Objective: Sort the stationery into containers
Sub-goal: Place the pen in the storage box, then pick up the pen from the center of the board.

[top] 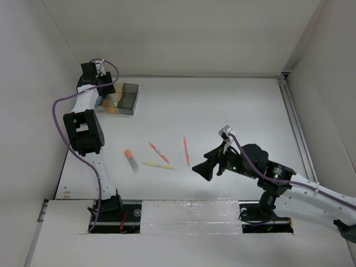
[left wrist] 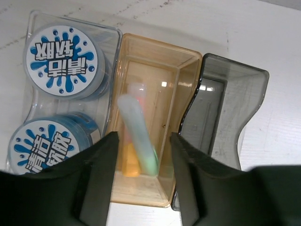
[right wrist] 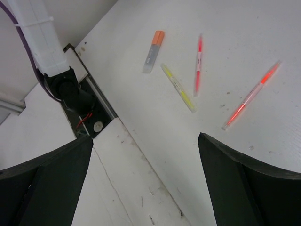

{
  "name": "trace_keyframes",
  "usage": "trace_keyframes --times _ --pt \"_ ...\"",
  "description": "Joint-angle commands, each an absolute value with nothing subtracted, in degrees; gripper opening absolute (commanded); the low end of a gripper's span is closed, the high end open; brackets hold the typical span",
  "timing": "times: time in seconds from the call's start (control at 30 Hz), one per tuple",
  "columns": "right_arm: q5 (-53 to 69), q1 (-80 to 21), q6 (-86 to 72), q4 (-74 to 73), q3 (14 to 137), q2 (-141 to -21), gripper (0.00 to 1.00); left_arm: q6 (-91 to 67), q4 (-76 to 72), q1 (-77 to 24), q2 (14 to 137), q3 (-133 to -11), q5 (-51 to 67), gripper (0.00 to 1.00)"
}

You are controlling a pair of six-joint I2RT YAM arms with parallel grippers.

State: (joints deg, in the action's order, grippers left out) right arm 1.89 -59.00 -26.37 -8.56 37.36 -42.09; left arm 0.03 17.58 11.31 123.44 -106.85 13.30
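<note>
My left gripper (left wrist: 143, 141) hangs open over the amber container (left wrist: 181, 75). A pale green marker (left wrist: 138, 136), blurred, lies tilted inside it beside an orange-capped one (left wrist: 131, 162); neither finger touches them. The clear container (left wrist: 110, 42) holds two blue-and-white rolls (left wrist: 61, 61). Nothing shows in the dark grey container (left wrist: 235, 108). On the table lie an orange-capped marker (right wrist: 153, 52), a yellow pen (right wrist: 178, 88) and two orange-red pens (right wrist: 198, 64) (right wrist: 251, 95). My right gripper (right wrist: 146, 141) is open and holds nothing, above the table, just right of the pens.
The containers (top: 129, 97) stand at the table's far left corner by the left wall. The left arm (top: 83, 130) runs along that wall. A white film-covered panel lies along the near edge between the arm bases. The loose pens (top: 159, 152) lie left of centre.
</note>
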Motion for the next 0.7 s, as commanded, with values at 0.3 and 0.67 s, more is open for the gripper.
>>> trace_keyframes --times 0.3,0.67 --pt "1.25 -60.98 -25.49 -4.66 39.63 -49.64 1.00 -10.17 19.86 11.25 118.49 -119.17 15.03 1.00" --pt "-8.51 -69.42 -24.96 -5.19 61.84 -80.66 0.99 -32.86 29.01 20.19 89.50 -99.01 7.26 1.00"
